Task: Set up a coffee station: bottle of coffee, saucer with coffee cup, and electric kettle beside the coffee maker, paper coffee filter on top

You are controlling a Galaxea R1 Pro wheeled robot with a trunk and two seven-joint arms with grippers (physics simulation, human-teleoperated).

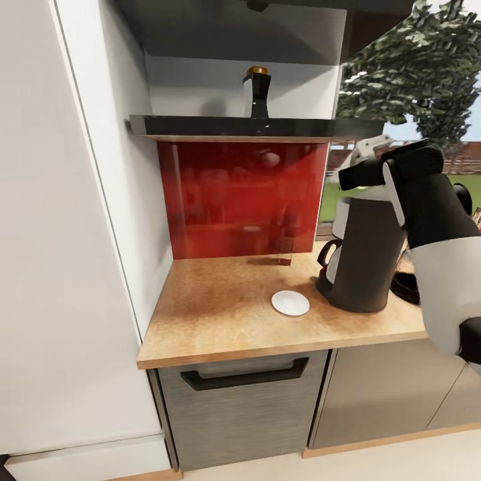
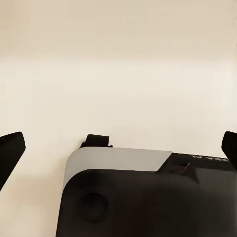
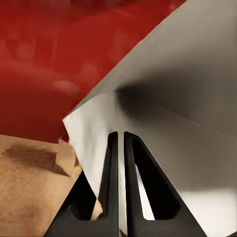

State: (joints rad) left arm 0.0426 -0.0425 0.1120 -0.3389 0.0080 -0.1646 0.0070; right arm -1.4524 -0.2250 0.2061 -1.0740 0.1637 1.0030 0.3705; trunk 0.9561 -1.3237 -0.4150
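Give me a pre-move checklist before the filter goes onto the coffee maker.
1. Right gripper pinches the filter: ok.
2. Coffee maker upright on the countertop: ok.
3. Coffee maker's top free: cannot tell, the right arm hides it.
4. Saucer beside the coffee maker, out of the way: ok.
5. Bottle on the shelf, not yet moved: ok.
6. Left gripper open, holding nothing: ok.

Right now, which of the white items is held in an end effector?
The paper coffee filter, pinched by the right end effector; the saucer lies free on the countertop.
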